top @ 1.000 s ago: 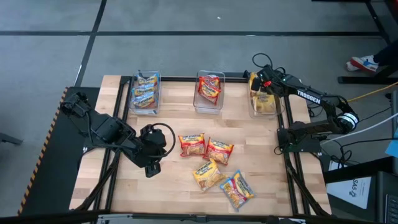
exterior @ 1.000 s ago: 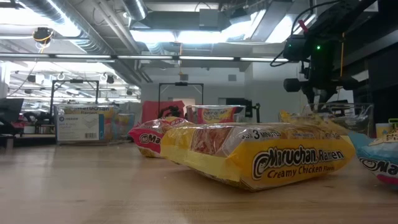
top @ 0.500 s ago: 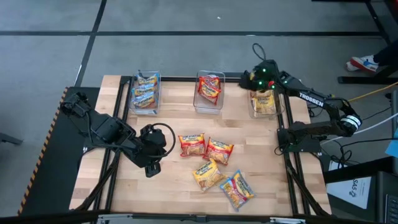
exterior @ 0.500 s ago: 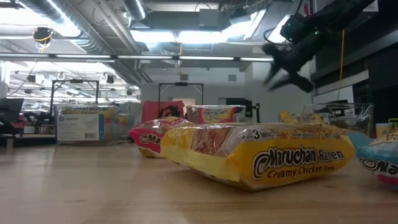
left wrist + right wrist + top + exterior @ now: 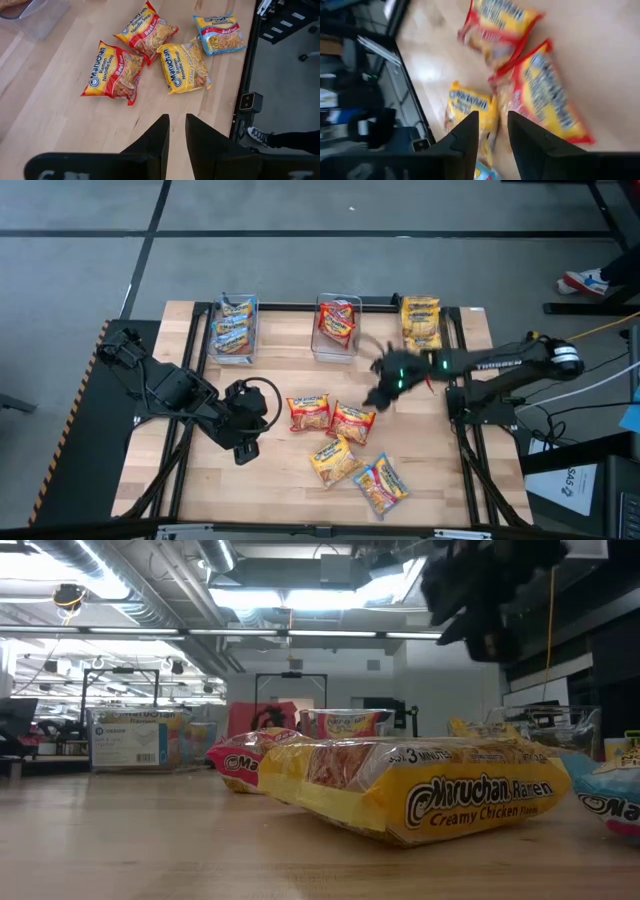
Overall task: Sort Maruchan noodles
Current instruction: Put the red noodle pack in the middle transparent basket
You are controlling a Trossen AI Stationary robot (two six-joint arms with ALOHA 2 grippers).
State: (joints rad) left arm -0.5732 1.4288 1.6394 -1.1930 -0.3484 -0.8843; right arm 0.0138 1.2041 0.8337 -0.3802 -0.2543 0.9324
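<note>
Four loose Maruchan packets lie flat near the table's middle: two red [image 5: 309, 411] [image 5: 352, 422], a yellow one [image 5: 335, 460] and a blue one [image 5: 381, 483]. My right gripper [image 5: 373, 397] hovers, blurred, just to the far right of the red pair. In its wrist view [image 5: 493, 117] its fingers stand a little apart, empty, above a red packet [image 5: 540, 95] and the yellow one [image 5: 470, 107]. My left gripper [image 5: 243, 448] waits left of the packets. Its fingers [image 5: 177, 120] are close together and hold nothing.
Three clear bins stand along the far edge: the left one [image 5: 233, 328] holds blue packets, the middle one [image 5: 337, 327] red, the right one [image 5: 421, 328] yellow. Bare wood lies along the near edge. In the low view the yellow packet [image 5: 420, 790] fills the foreground.
My right gripper has risen from the right bin. It has swung fast toward the table's middle and near side and now stands over the loose red packets. The packets on the table have not moved.
</note>
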